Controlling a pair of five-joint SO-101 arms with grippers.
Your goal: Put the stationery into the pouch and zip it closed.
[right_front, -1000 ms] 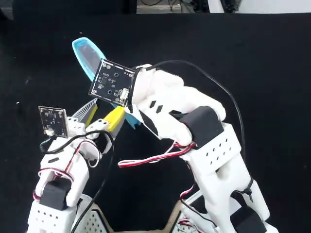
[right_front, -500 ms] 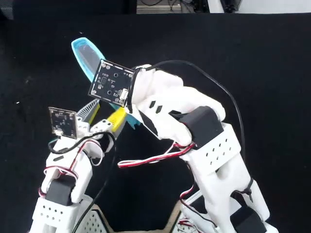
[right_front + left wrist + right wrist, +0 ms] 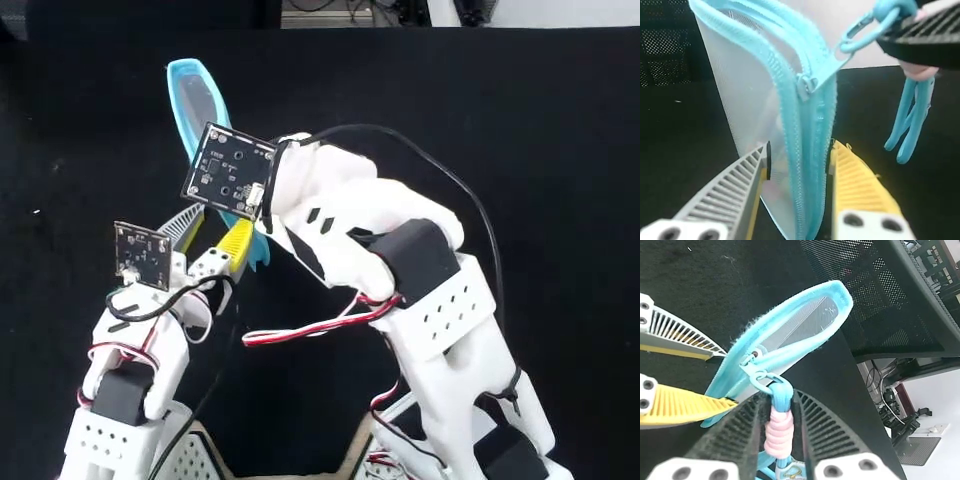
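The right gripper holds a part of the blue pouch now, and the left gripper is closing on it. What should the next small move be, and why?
Likely the left gripper should finish closing on the pouch, then the right gripper should draw the cord gently away from it, toward the open far end. The right gripper clamps the cord, which hooks the slider, but the left gripper is still part open around the pouch, so the pouch is not yet braced against that pull.

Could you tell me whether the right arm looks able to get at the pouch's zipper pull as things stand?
Likely yes: the right tool is shut on the zipper pull, and the left tool's fingers stand on either side of the pouch, not yet shut on it.
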